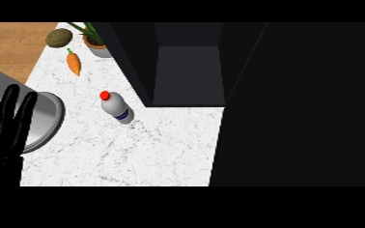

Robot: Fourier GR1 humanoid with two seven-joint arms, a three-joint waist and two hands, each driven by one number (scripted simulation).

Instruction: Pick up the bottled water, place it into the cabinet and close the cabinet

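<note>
The left robot hand is seen resting open-fingered at the left edge, while the bottled water, upright on the tabletop beside the open cabinet, is judged rigid, smooth and best grasped around its body.

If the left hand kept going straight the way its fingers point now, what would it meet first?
The left hand rests at the view's left edge, fingers straight, pointing up the picture. That line runs along the metal bowl's left side, then to the wooden surface. Probably nothing else; depth is unclear.
</note>
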